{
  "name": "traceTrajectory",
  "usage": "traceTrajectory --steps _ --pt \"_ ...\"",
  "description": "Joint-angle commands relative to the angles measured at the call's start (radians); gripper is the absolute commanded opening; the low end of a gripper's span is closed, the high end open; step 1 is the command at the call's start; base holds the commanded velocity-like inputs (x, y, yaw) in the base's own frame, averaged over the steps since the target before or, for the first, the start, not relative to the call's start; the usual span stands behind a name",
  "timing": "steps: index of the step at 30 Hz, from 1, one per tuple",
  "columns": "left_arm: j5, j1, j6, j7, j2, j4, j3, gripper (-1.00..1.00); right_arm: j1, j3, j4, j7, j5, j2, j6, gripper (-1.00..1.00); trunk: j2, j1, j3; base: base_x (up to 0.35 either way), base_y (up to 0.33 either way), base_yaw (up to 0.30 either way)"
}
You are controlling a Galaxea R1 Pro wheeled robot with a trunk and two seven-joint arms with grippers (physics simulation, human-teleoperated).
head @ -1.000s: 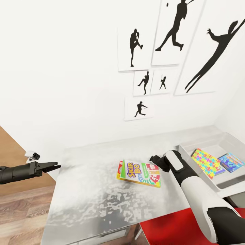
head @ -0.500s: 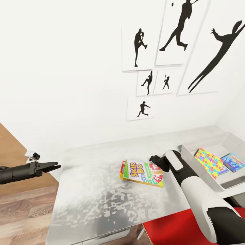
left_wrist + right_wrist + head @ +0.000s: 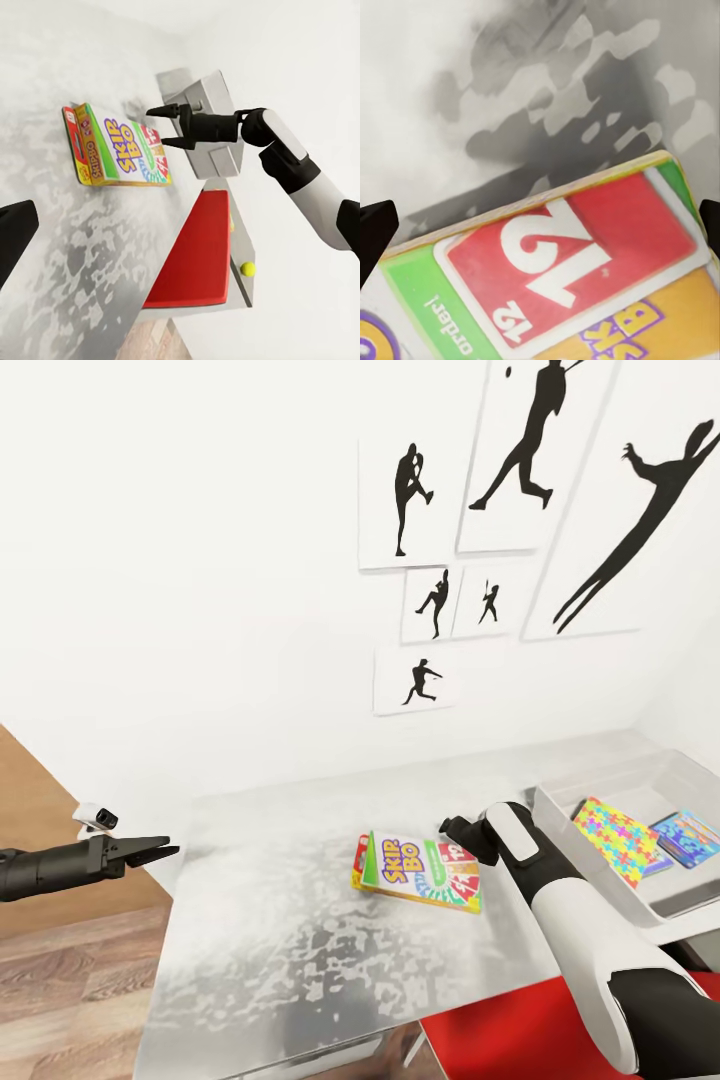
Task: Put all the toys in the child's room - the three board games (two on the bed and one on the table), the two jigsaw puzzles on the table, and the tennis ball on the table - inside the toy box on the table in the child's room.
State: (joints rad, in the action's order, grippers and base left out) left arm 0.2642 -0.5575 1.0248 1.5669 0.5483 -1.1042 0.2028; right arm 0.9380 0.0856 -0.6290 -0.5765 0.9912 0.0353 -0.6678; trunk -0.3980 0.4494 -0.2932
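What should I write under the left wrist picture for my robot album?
Open right gripper hovering beside the Skip-Bo game on the grey table, a tennis ball below.

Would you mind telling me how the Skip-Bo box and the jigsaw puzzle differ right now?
The Skip-Bo box lies on the bare table, whereas the jigsaw puzzle already sits inside the toy box. The Skip-Bo box bears lettering and a red 12; the jigsaw puzzle is a wordless mosaic. The open right gripper is at the Skip-Bo box. Both are flat and colourful.
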Motion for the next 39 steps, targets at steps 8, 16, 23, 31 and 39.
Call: traceTrajectory --steps 8,16,23,31,39 --pt "-0.001 -0.001 0.011 0.004 -0.001 0.0 -0.001 1.0 0.001 0.006 -0.001 -0.01 0.01 0.002 -0.001 1.0 -0.002 0.001 -0.005 0.008 0.0 0.0" --pt "-0.001 -0.001 0.01 0.004 -0.001 0.0 -0.002 1.0 0.001 0.006 -0.001 -0.01 0.01 0.003 -0.001 1.0 -0.002 0.001 -0.008 0.0 0.0 0.0" --pt "-0.002 -0.001 0.009 0.004 -0.001 -0.001 -0.002 1.0 0.001 0.006 -0.001 -0.01 0.01 0.003 -0.001 1.0 -0.002 0.001 -0.011 0.0 0.0 0.0" --pt "-0.002 -0.001 0.01 0.004 -0.001 -0.001 -0.002 1.0 0.001 0.006 -0.001 -0.01 0.01 0.003 -0.001 1.0 -0.002 0.001 -0.014 0.052 0.0 0.0" --pt "-0.002 -0.001 0.01 0.004 -0.002 -0.001 -0.002 1.0 0.001 0.007 -0.002 -0.009 0.009 0.002 -0.001 1.0 -0.002 0.001 -0.014 0.042 0.0 0.0"
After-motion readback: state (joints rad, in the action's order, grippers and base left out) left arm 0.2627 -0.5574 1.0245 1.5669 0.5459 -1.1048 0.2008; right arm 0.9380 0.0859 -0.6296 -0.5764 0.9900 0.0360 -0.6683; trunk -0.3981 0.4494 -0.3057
